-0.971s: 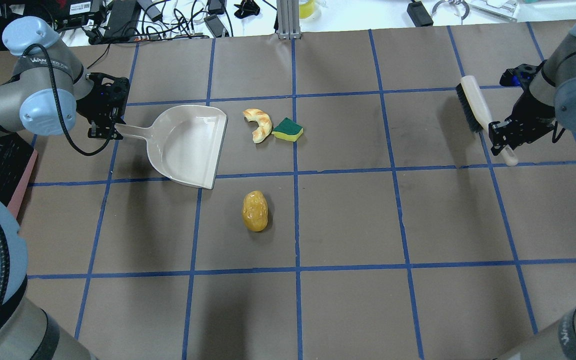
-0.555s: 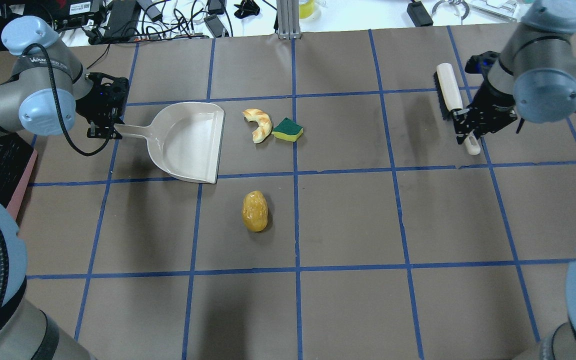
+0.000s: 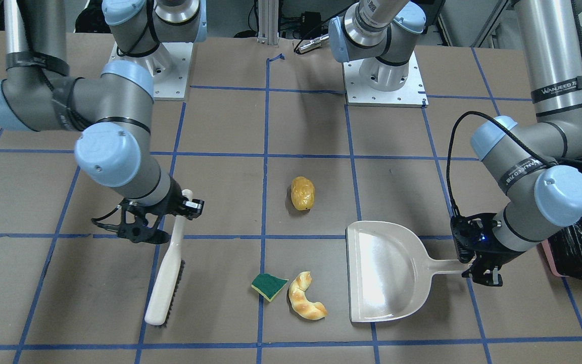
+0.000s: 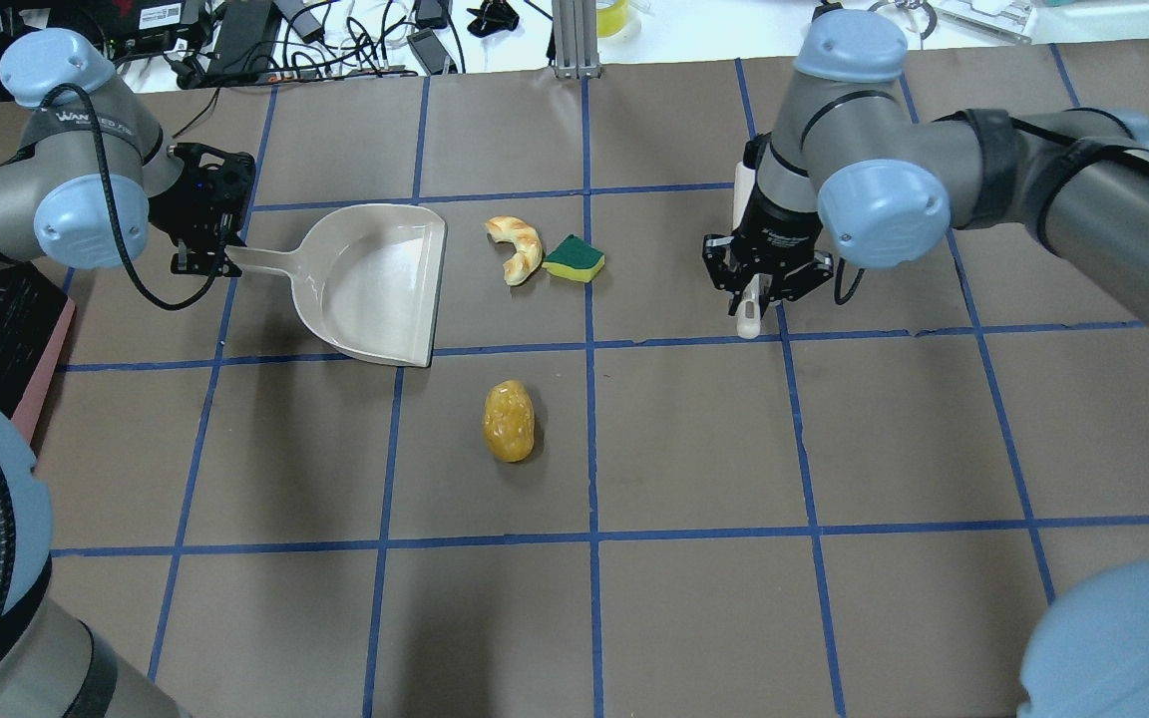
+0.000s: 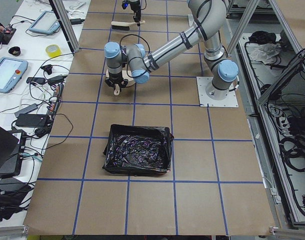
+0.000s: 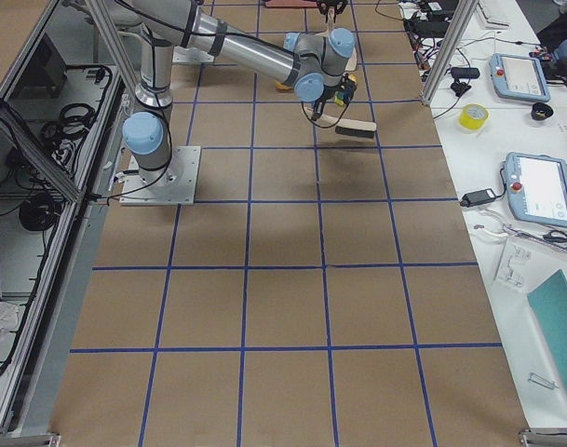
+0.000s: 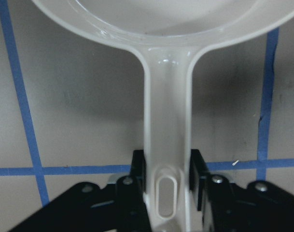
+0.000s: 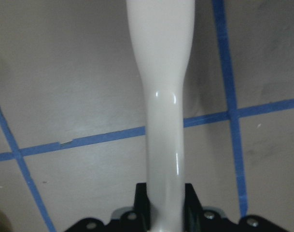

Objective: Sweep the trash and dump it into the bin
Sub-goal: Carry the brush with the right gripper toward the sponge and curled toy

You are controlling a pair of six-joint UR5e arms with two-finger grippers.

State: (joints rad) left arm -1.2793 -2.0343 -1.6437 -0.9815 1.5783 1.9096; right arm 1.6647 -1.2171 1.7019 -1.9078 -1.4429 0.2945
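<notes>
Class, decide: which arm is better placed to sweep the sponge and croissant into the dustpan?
Right. The right gripper holds the brush beyond the sponge and croissant, opposite the open dustpan. The left gripper only holds the dustpan handle.

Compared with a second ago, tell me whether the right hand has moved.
Yes. In the overhead view the right hand, holding the brush, has swung left, much closer to the unmoved sponge piece.

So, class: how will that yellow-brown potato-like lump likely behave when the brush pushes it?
The potato-like lump is rounded and oval, so it will probably roll or veer rather than slide straight. Its glossy, lumpy surface suggests a stiff body that keeps its shape against the brush. Weight cannot be judged.
</notes>
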